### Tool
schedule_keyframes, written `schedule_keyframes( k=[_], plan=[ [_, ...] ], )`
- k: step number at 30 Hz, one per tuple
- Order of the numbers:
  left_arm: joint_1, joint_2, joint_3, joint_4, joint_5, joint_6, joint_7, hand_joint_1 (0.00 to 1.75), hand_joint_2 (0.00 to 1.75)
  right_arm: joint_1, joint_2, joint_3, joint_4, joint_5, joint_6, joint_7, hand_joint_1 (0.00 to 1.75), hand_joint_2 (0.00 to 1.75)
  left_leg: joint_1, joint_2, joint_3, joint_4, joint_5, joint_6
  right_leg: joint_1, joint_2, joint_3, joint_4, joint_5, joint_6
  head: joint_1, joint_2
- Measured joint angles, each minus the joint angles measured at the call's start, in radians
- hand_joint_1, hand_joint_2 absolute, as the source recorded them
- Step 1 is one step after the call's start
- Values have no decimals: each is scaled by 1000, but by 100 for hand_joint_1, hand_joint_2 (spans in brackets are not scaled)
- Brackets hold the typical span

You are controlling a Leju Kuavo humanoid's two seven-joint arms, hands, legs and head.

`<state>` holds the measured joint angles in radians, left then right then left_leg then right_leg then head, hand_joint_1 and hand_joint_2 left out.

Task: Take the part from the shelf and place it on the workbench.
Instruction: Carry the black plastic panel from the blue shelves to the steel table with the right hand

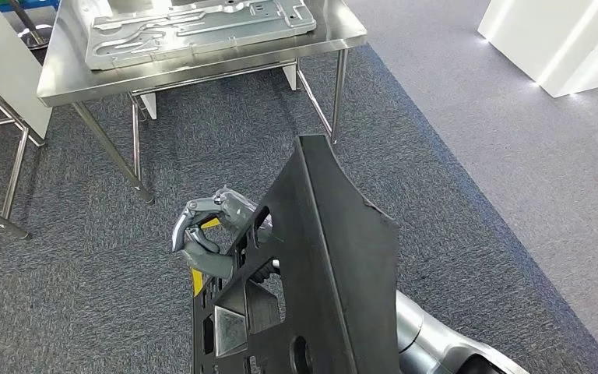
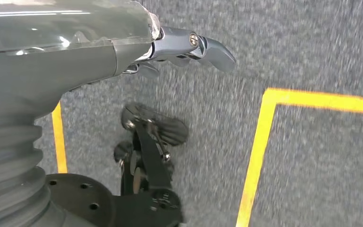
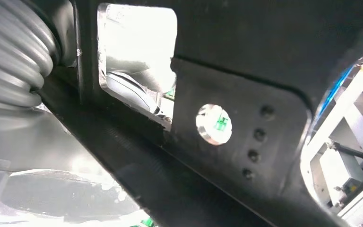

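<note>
I have the black part (image 1: 335, 273) up in front of me, a long flat panel with cut-outs, standing nearly on edge and tilted, its top corner pointing towards the steel worktop (image 1: 202, 66) ahead across the grey carpet (image 1: 62, 257). My right hand (image 1: 214, 230) has its fingers hooked through one of the panel's openings and closed around the edge there, so it carries the part by that one hold; the right wrist view looks along the black panel (image 3: 246, 61) from close behind. My left hand (image 2: 189, 47) hangs over the carpet and its yellow floor lines (image 2: 260, 142), fingers open and holding nothing. What worries me is that single hold low on a tall, heavy-looking panel: I judge it could swing or slip through the fingers as I walk, and the raised top corner could catch the worktop's rim on approach. The worktop also already carries a large pressed metal sheet (image 1: 195, 27), so the free space looks tight, and the part could land on that sheet or hang over the edge and tip off.
</note>
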<state>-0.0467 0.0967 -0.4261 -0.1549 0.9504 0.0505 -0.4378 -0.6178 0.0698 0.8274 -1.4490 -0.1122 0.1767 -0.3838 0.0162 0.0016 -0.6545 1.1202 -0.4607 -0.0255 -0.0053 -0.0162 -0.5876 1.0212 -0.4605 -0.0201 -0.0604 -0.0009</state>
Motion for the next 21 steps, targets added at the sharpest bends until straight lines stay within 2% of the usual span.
schedule_keyframes(
  k=[2, 5, 7, 8, 10, 11, 12, 13, 15, 16, 17, 19, 21],
  plan=[
    [-2, 0, 0, 0, -2, -3, -6, 0, 175, -1, 1, 0, 0, 0, -1, 0, 171, 175, -6, 4, 44, -85, 17, 15, 2, -2, 4, 1, -8, 12, 0, 0],
    [-2, 0, -1, 0, -9, -8, -21, 0, 175, -1, 3, 0, -1, 0, -8, 0, 171, 175, -7, -3, 57, -104, 9, 40, 2, -4, 10, 13, -6, 31, 1, 0],
    [-2, 0, -2, 0, -13, -11, -28, 0, 175, -1, 3, -1, -3, 1, -13, 0, 171, 175, -6, -8, 74, -108, 5, 53, -1, 1, -5, 56, -25, 40, 2, 0],
    [-3, 0, -2, 0, -15, -12, -31, 0, 175, -1, 3, -2, -4, 2, -14, 0, 171, 175, -6, -9, 81, -109, 3, 58, -1, 4, -29, 102, -48, 43, 2, 0],
    [-5, 0, -4, 0, -17, -15, -34, 0, 175, 4, 2, -3, -5, 6, -16, 0, 171, 175, -9, -12, 88, -108, -5, 65, -1, 8, -107, 226, -95, 46, 3, 0],
    [-5, 0, -5, 0, -18, -17, -35, 0, 175, 9, 1, -3, -5, 8, -17, 0, 171, 175, -11, -14, 92, -108, -10, 67, -1, 9, -142, 269, -103, 46, 3, 0],
    [-4, 0, -7, 0, -19, -19, -36, 0, 175, 14, 1, -4, -5, 10, -18, 0, 171, 175, -13, -17, 99, -107, -16, 67, -1, 10, -161, 281, -91, 44, 3, 0],
    [-4, 0, -9, 0, -20, -21, -36, 0, 175, 18, 0, -6, -5, 13, -19, 0, 171, 175, -15, -20, 107, -107, -23, 67, 1, 10, -161, 255, -62, 40, 3, 0],
    [-4, -2, -11, 0, -21, -23, -38, 0, 175, 22, 0, -10, -7, 16, -22, -1, 171, 175, -19, -25, 128, -108, -39, 65, 7, 13, -117, 126, 22, 24, 3, 0],
    [-5, -4, -12, 0, -21, -24, -39, 0, 175, 23, -1, -11, -8, 17, -24, -1, 171, 175, -19, -27, 137, -110, -46, 63, 12, 15, -95, 66, 44, 15, 2, 0],
    [-5, -6, -13, 0, -21, -24, -40, 0, 175, 24, -1, -13, -9, 18, -25, -2, 171, 175, -19, -28, 143, -114, -53, 58, 17, 17, -79, 24, 54, 7, 1, 0],
    [-6, -8, -16, 0, -21, -24, -41, 0, 175, 27, -1, -15, -11, 21, -27, -2, 171, 175, -18, -28, 155, -116, -52, 45, 22, 18, -66, -6, 45, -6, -1, 0],
    [-5, -8, -17, 0, -21, -24, -43, 0, 175, 31, -1, -16, -16, 25, -28, -4, 171, 175, -18, -23, 156, -93, -45, 34, 16, 17, -37, -25, 46, -15, -1, 0]
  ],
)
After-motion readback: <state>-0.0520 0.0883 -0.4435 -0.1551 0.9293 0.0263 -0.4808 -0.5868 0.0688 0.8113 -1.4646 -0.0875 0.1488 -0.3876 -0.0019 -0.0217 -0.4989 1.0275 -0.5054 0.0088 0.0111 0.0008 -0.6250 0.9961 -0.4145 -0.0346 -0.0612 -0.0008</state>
